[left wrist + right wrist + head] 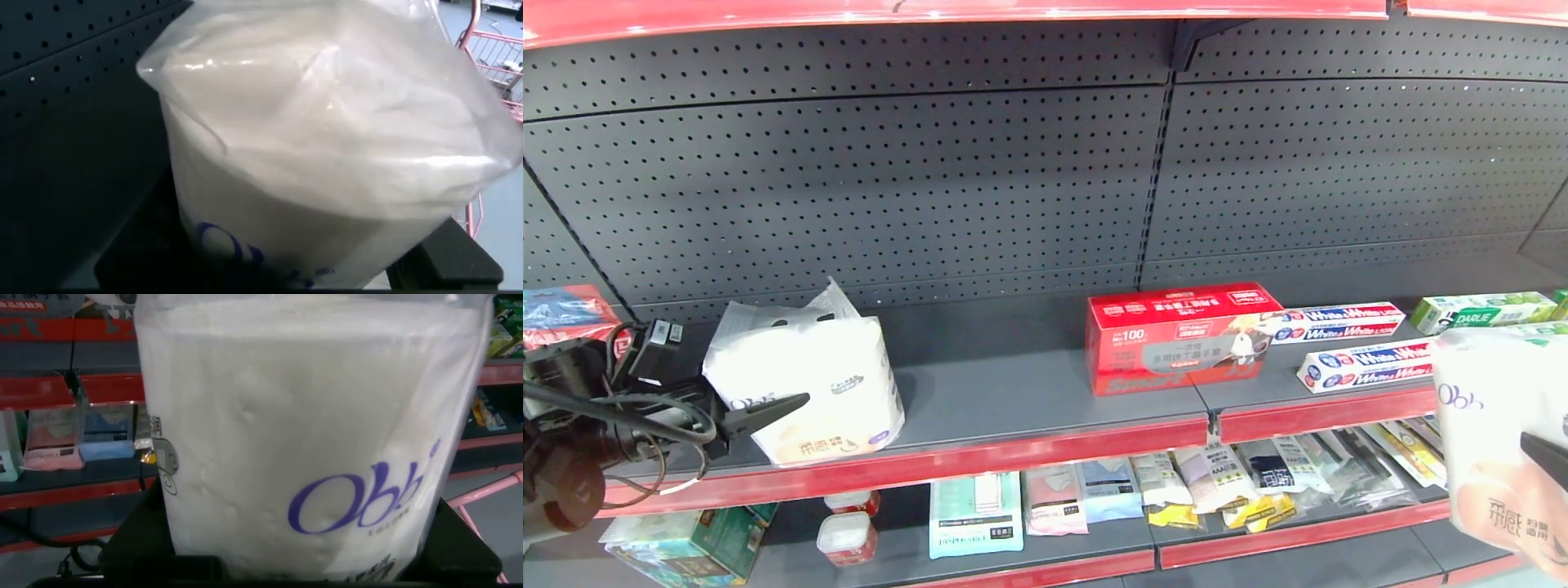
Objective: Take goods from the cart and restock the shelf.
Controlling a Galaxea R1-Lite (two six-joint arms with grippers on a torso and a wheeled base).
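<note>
The placing step is judged to be in hand: 2 packs of tissue are carried, 1 by each arm, and the cart [495, 59] is seen behind the left arm. The left pack [805, 384] is set upright on the left part of the grey shelf board [1029, 392], near its red front edge and well apart from the red box [1176, 336] at the middle. The left gripper [783, 402] is clenched on this pack from the side: 1 dark finger is laid across its front face, and in the left wrist view the wrapping bulges between the 2 fingers. The right pack [1494, 425] is held off the board, in front of the shelf's right end and just before the toothpaste boxes [1368, 363]. It is clamped by the right gripper [1545, 451]. For the next move, a release of the left pack is judged to be called for, with the fingers withdrawn level so that the soft pack is not tipped. A free spot is then needed for the right pack, probably between the left pack and the red box.
</note>
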